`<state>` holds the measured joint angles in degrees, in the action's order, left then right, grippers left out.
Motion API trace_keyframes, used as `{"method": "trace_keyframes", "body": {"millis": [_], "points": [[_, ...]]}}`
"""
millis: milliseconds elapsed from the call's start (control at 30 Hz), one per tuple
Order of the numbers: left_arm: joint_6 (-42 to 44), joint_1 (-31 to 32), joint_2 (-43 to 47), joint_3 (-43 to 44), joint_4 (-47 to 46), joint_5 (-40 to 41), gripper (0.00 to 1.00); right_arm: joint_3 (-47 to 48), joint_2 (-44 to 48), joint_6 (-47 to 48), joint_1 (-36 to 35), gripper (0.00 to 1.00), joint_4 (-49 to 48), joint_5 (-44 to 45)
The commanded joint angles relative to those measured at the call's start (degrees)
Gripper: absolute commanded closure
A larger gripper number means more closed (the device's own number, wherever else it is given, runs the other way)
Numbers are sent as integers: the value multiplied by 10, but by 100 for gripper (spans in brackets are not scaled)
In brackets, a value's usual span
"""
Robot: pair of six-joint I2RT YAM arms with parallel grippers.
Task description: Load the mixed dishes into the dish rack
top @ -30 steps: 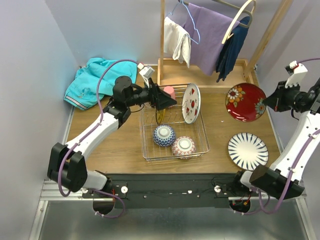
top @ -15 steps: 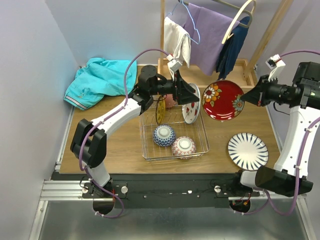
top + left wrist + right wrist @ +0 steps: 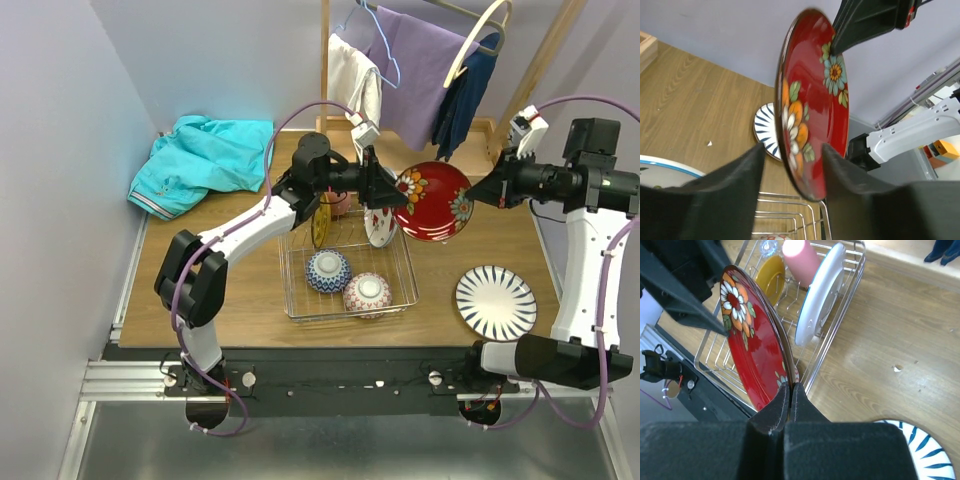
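Note:
My right gripper is shut on the rim of a red flowered plate, holding it on edge above the right side of the dish rack. My left gripper is open, its jaws on either side of the plate's opposite rim, with a gap at one finger. In the rack are a blue-patterned bowl, a pink-patterned bowl, a white fruit-motif plate, a yellow plate and a pink cup.
A white plate with blue stripes lies flat on the table right of the rack. A turquoise garment is heaped at the back left. A wooden clothes rack with hanging clothes stands behind the dish rack.
My right arm lifted the red plate off the table and carried it left to the rack. My left gripper swung right to the plate's rim and its jaws narrowed around it.

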<state>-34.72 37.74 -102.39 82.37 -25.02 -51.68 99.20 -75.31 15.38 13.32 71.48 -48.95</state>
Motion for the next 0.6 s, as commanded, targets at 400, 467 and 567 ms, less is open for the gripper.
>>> {"method": "trace_keyframes", "body": {"millis": [400, 467, 567], "points": [[162, -82, 61, 31, 172, -41, 100, 41, 22, 29, -37, 55, 58, 75], [242, -113, 75, 64, 280, -53, 100, 36, 31, 19, -37, 53, 50, 82], [479, -140, 103, 134, 493, -55, 100, 2, 42, 0, -37, 52, 22, 85]]}}
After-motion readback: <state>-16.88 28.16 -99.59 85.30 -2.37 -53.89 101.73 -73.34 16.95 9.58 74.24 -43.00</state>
